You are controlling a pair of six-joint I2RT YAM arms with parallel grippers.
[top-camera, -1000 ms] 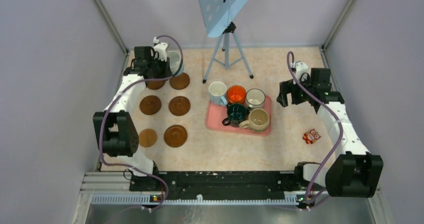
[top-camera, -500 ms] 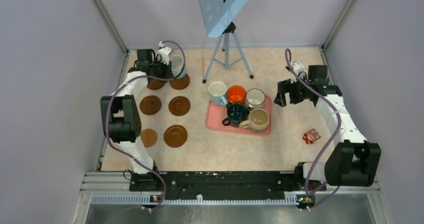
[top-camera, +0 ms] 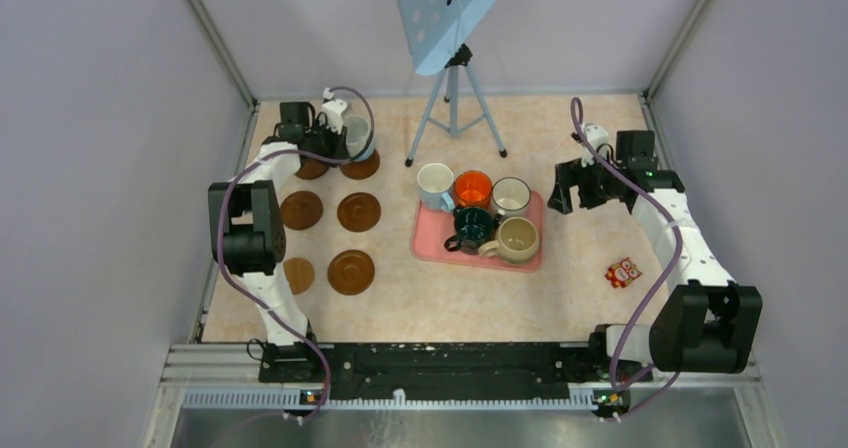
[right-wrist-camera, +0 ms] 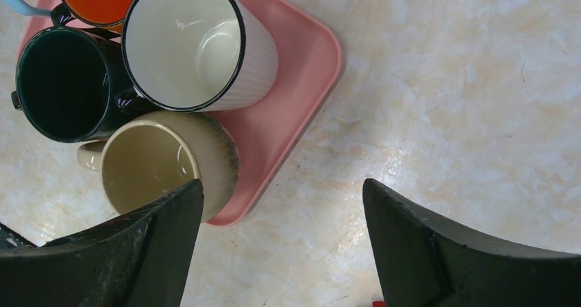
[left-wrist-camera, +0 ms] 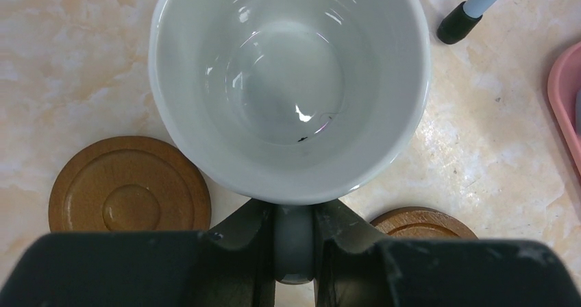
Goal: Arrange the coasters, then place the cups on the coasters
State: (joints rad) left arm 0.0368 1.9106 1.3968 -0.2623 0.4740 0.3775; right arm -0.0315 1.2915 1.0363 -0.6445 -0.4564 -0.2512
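Observation:
A white cup (left-wrist-camera: 291,81) hangs by its handle in my left gripper (left-wrist-camera: 294,218), which is shut on that handle at the far left of the table (top-camera: 352,133). Below it lie two brown coasters (left-wrist-camera: 130,194) (left-wrist-camera: 421,223), one on each side. Several more coasters (top-camera: 300,209) (top-camera: 358,211) (top-camera: 350,271) form two columns toward me. The other cups stand on the pink tray (top-camera: 428,248): white (top-camera: 435,183), orange (top-camera: 472,188), dark-rimmed white (right-wrist-camera: 199,43), dark green (right-wrist-camera: 62,81), beige (right-wrist-camera: 157,166). My right gripper (right-wrist-camera: 281,197) is open just right of the tray, holding nothing.
A tripod (top-camera: 455,98) carrying a blue perforated board stands at the back centre; one of its feet (left-wrist-camera: 455,26) is close to the held cup. A small red packet (top-camera: 623,271) lies on the right side of the table.
My left gripper has carried the white cup down and a little to the right over the far coasters. My right gripper has shifted slightly left toward the tray and stays open.

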